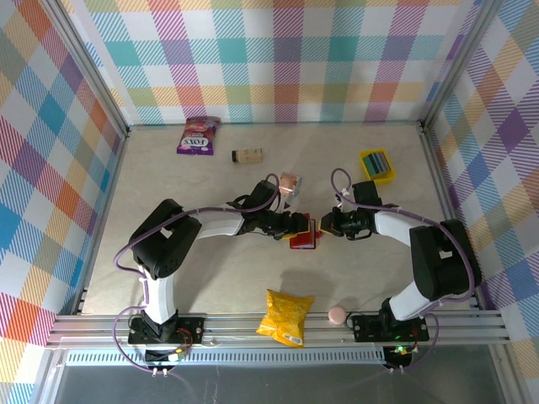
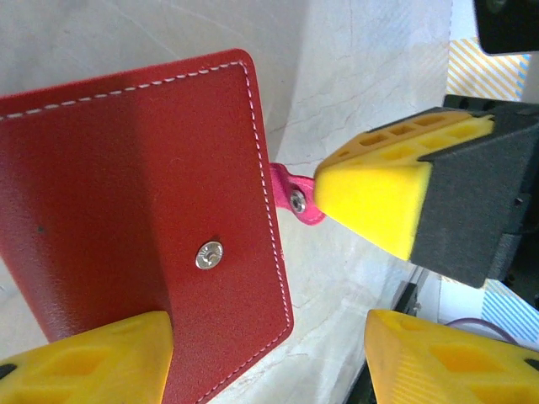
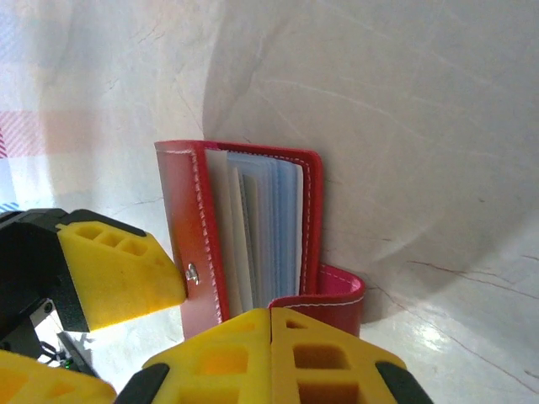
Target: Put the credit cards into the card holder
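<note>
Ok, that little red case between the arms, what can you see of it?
The card holder is a small red leather-look case with white stitching, a silver snap stud and a pink-lined tab. It lies flat on the table, part open, clear pockets showing. The shut right end effector seems to pinch the tab; one finger of the open left end effector touches its cover.

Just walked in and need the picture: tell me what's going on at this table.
Both arms are working on the red card holder at mid-table, which is partly open, inner pockets showing. The left gripper is open around its cover, one finger against it. The right gripper is shut, tips at the pink snap tab. The credit cards sit in the yellow tray, far right.
</note>
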Tool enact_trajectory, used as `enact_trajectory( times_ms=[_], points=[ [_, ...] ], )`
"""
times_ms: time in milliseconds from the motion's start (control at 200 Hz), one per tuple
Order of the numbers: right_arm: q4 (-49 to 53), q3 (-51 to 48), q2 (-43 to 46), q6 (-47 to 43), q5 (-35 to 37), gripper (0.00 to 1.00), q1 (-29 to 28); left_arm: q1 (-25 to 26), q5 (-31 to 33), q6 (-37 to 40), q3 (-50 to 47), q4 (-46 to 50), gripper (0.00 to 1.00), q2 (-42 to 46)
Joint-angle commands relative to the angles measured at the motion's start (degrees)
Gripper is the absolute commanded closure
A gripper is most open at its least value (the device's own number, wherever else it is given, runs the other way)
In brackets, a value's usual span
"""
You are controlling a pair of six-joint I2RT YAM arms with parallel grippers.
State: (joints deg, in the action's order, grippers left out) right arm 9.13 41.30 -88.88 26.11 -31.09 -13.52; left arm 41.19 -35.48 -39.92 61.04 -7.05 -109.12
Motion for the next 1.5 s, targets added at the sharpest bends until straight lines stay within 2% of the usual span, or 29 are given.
enact_trajectory(
  times_ms=[0,130,300,415,725,935,1185,1495],
  points=[
    [3.53,-0.44,2.55,-2.08,3.02,1.0,0.07,0.23,1.86,2.48,1.87,2.91,0.39,-0.9],
    [5.1,-0.34,3.89,-3.09,5.03,1.0,0.03,0.29,3.4,3.82,2.77,2.15,0.44,-0.61],
    [4.96,-0.1,3.02,-3.35,4.15,1.0,0.07,0.29,7.44,4.37,1.94,0.22,0.53,0.34],
    [4.92,-0.04,2.99,-3.52,3.6,1.0,0.07,0.23,10.55,4.76,1.54,0.55,0.65,0.68],
    [4.77,-0.21,3.47,-3.63,2.47,1.0,0.06,-0.95,11.5,5.79,2.22,1.82,0.87,-0.88],
    [4.75,-0.33,3.8,-3.72,2.18,1.0,0.09,-0.8,10.99,6.62,3.97,2.39,0.92,-2.59],
    [4.99,-0.32,3.9,-3.93,2.92,1.0,0.07,-0.47,10.78,7.67,4.31,4.46,0.92,-5.25],
    [5.3,-0.61,4.64,-3.7,4.36,0.79,0.07,-0.32,10.68,8.39,3.83,5.62,0.93,-6.34]
  ],
)
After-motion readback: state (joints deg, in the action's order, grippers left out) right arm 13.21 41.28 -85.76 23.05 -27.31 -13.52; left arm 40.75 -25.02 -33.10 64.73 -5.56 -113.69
